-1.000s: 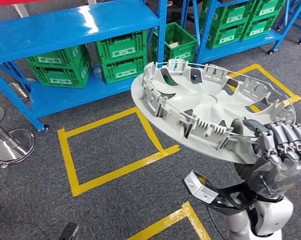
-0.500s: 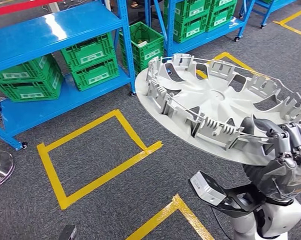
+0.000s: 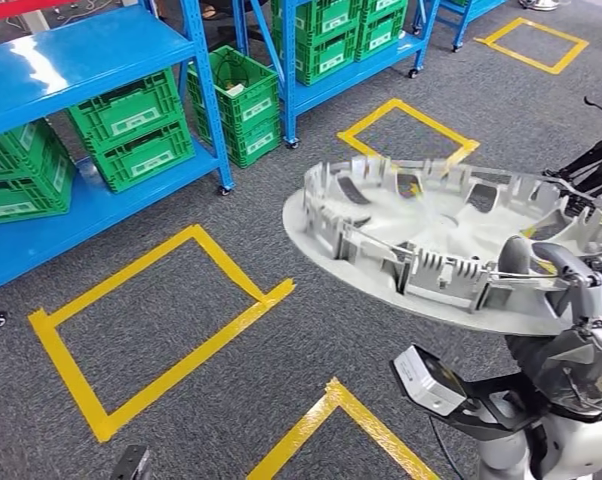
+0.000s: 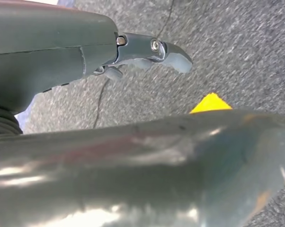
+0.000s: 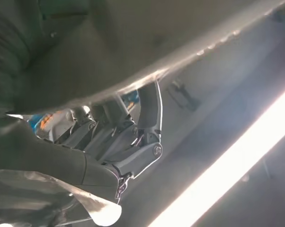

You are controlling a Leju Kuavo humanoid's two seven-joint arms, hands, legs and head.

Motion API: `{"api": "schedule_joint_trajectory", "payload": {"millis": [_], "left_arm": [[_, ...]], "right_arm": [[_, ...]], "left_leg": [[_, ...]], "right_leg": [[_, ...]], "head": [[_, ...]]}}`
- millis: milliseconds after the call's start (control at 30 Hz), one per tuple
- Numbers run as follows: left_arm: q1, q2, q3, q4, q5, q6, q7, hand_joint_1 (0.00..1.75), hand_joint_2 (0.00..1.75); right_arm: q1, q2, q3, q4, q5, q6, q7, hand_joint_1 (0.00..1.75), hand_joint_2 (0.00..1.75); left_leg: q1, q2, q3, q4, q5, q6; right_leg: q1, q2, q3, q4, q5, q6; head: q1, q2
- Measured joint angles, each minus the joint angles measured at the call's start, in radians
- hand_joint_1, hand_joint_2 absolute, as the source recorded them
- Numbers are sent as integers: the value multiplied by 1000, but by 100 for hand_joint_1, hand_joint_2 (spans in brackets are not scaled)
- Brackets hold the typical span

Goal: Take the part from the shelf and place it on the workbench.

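A blue steel shelf unit (image 3: 71,60) stands well beyond and to the left of the right hand (image 3: 577,300), with a second blue rack (image 3: 358,55) further back. On the grey carpet floor (image 3: 207,400) between them lie yellow tape rectangles (image 3: 162,320). The large round pale-grey plastic wheel cover (image 3: 426,240), the part to be moved, is carried nearly flat above the floor, ribbed inner side up, away from the shelves; the right hand grips its near rim, fingers curled over the edge. Green plastic slotted crates (image 3: 132,125) sit stacked on the lower shelf; their contents cannot be made out. One open green crate (image 3: 241,95) on the floor holds some small pale items, too small to tell. The left hand (image 4: 148,49) hangs over the carpet, fingers extended and holding nothing.
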Motion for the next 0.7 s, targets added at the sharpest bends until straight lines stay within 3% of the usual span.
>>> {"api": "schedule_joint_trajectory", "payload": {"millis": [67, 100, 133, 200, 267, 300, 367, 400, 467, 533, 567, 600, 633, 700], "left_arm": [[1, 0, 0, 0, -1, 0, 0, 0, 0], [1, -1, 0, 0, -1, -1, 0, 0, 0], [0, -2, 0, 0, -1, -1, 0, 0, 0], [-2, -3, 0, 0, -2, -2, 0, 0, 0], [-3, -4, 0, 0, -5, -1, 0, 0, 0], [-4, -4, 0, 0, -9, -1, 0, 0, 0], [-8, -8, 0, 0, -19, -2, -1, 0, 0], [-10, -9, -1, 0, -25, -2, -3, 0, 0], [-15, -12, -1, -1, -33, -1, -13, 0, 0], [-15, -13, -2, -1, -39, 1, -20, 0, 0], [-15, -13, -2, -1, -41, 2, -22, 0, 0], [-14, -14, -2, -1, -42, 3, -23, 0, 0], [-13, -14, -2, -1, -44, 5, -24, 0, 0], [-13, -14, -3, -1, -49, 7, -29, 0, 0]], "right_arm": [[2, 0, -4, 0, 0, 0, -1, 175, 175], [4, 0, -7, 0, 0, 0, -1, 175, 175], [6, 0, -9, 0, 0, 0, -2, 175, 175], [8, 0, -11, -3, 0, 0, -2, 175, 175], [7, 0, -13, -8, 0, 0, -1, 175, 175], [8, 1, -15, -12, 0, 0, 1, 175, 175], [14, 2, -18, -21, 0, 0, 5, 175, 175], [18, 2, -19, -27, 0, 0, 7, 175, 175], [23, 2, -22, -41, 0, 0, 16, 175, 175], [29, 2, -26, -52, 0, 0, 27, 175, 175], [33, 2, -28, -56, 0, 0, 31, 175, 175], [38, 2, -29, -60, 1, 0, 36, 175, 175], [42, 2, -31, -64, 1, 0, 40, 175, 175], [47, 2, -34, -72, 1, 0, 46, 175, 175]], "left_leg": [[-5, 26, -3, 1, 0, 2], [-7, 38, -3, 1, 0, 2], [-8, 49, -3, 2, -1, 2], [-10, 68, 0, 3, -4, 0], [-16, 85, -1, 8, -8, -6], [-19, 94, -1, 10, -10, -10], [-22, 111, 0, 11, -12, -16], [-21, 108, 0, 15, -18, -20], [-17, 70, -19, 70, -61, -30], [-13, 26, -72, 199, -130, -36], [-12, 18, -98, 261, -154, -37], [-12, 16, -113, 295, -158, -37], [-11, 14, -111, 290, -142, -36], [-10, -3, -65, 183, -67, -30]], "right_leg": [[0, -19, -53, 126, -52, 3], [0, -22, -60, 150, -54, 3], [0, -25, -46, 132, -38, 2], [3, -49, 27, 4, 17, -4], [11, -80, 88, -105, 44, -14], [15, -86, 98, -124, 42, -19], [15, -70, 97, -126, 44, -29], [13, -61, 96, -127, 46, -34], [7, -45, 95, -130, 50, -44], [5, -26, 93, -131, 52, -50], [6, -14, 93, -130, 53, -52], [6, -2, 93, -130, 54, -52], [6, 11, 93, -130, 55, -52], [6, 37, 95, -129, 56, -50]], "head": [[2, 0], [2, 0], [2, 0], [2, 0], [3, 0], [3, 0], [2, 0], [1, 0], [0, 0], [-1, 0], [-1, 0], [-1, 0], [-1, 0], [-2, 0]]}}
